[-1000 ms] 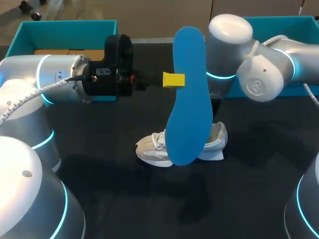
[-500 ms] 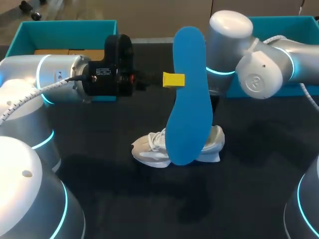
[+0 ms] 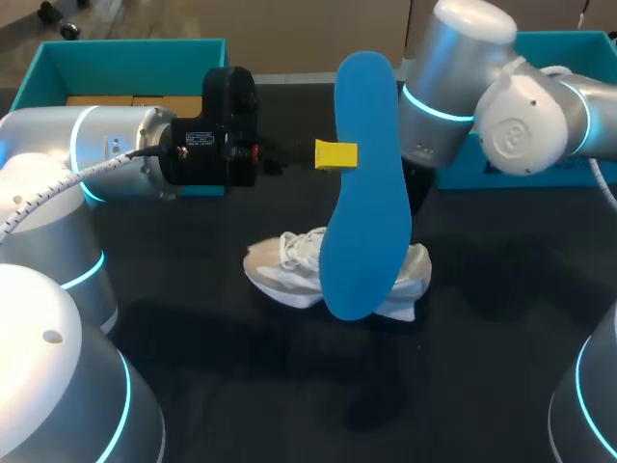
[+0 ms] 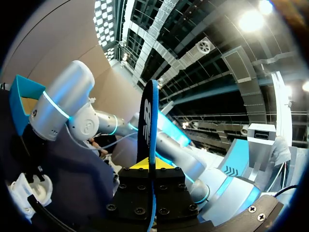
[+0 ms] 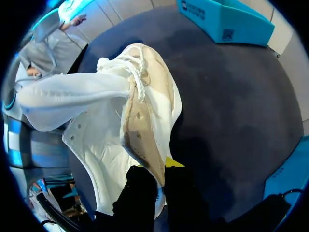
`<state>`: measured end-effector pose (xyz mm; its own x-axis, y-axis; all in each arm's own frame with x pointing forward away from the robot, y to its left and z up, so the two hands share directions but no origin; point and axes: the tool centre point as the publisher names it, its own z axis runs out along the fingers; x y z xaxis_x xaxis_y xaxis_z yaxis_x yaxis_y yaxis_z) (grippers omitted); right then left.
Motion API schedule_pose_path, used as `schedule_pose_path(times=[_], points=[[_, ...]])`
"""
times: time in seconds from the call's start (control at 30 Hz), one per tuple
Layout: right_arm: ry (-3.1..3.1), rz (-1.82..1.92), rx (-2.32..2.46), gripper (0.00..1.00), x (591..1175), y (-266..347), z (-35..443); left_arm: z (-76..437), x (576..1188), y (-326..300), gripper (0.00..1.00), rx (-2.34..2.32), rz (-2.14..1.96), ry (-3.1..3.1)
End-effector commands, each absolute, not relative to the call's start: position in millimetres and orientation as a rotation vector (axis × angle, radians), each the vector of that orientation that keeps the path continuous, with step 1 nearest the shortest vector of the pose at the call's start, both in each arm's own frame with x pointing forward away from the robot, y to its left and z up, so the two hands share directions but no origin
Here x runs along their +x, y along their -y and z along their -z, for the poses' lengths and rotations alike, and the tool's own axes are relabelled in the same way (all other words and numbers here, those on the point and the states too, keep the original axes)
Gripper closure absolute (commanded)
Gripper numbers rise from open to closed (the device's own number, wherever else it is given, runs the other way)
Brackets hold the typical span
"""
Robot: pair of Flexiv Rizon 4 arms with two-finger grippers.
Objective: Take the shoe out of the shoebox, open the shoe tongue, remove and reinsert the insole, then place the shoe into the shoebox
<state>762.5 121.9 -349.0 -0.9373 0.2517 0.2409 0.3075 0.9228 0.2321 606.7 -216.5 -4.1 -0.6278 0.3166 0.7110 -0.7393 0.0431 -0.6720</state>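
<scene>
Head view: insole [image 3: 364, 193] upright in left claw [image 3: 339, 154]; shoe [image 3: 289, 275] in right claw [image 5: 161, 169].

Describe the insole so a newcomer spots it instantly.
Over the middle of the black table, above the white shoe, the left end effector holds the insole upright. It alone is flat, bright blue and foot-shaped, unlike the bulky shoe.

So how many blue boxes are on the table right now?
2. The left box sits at the table's far left corner, partly behind the left arm; the right box at the far right corner, partly behind the right arm.
</scene>
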Motion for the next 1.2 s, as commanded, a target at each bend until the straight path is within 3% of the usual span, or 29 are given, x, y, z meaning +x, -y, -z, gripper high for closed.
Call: schedule_pose_path(times=[0.03,0.37,0.47,1.2], points=[[2.878,0.527,-0.549,1.0,749,-120,356,5,607,218,1.0,0.441,-1.699,1.532],[2.816,0.683,-0.913,1.0,736,-126,354,5,607,218,1.0,0.441,-1.699,1.532],[2.874,0.832,-0.87,1.0,741,-134,346,5,607,218,1.0,0.441,-1.699,1.532],[2.862,0.849,-0.894,1.0,740,-133,346,5,607,218,1.0,0.441,-1.699,1.532]])
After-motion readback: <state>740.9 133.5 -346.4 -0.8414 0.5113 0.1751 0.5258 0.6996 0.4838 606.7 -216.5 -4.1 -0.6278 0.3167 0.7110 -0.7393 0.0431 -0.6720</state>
